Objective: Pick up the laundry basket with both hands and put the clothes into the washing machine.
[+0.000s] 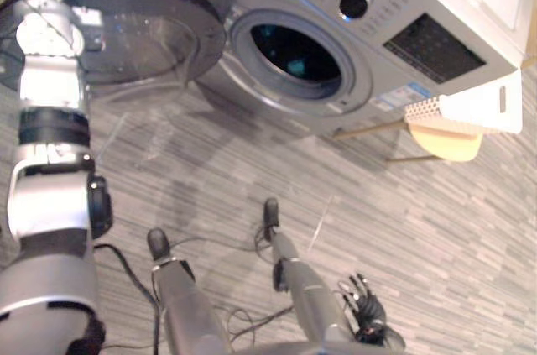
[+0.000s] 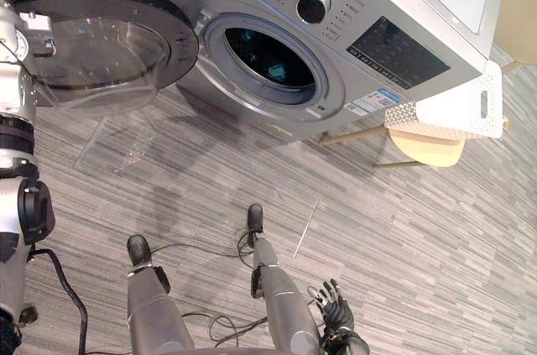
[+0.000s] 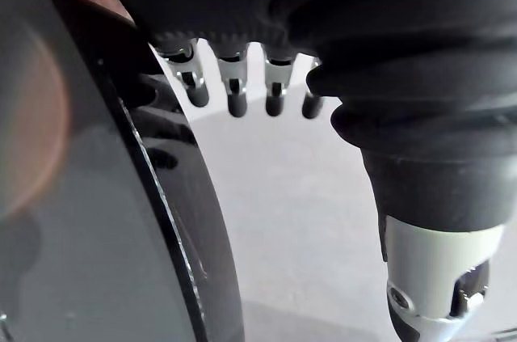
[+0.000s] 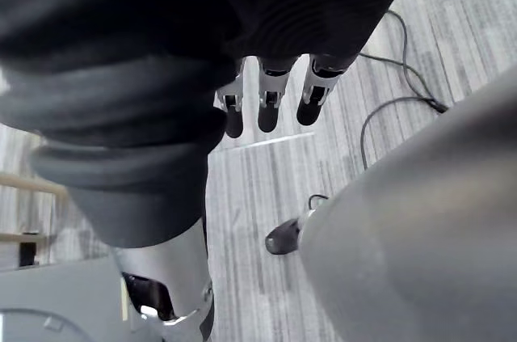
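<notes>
Grey striped floor [image 2: 436, 229] runs under a big silver washing machine [image 2: 394, 2]. Its round door [image 2: 109, 32] is swung wide open to the left, and the clear bowl in the door looks see-through. The round hole [image 2: 270, 57] of the machine is dark inside with a little blue-green shine. To the right of the machine, the white laundry basket [image 2: 445, 107] with tiny holes sits on a small light wood chair [image 2: 428, 149]. I cannot tell what is inside the basket. The left hand [image 3: 234, 83] is up by the dark rim of the door, fingers straight and holding nothing. The right hand [image 2: 337, 315] hangs beside the right leg, well apart from the basket, fingers loose and holding nothing.
</notes>
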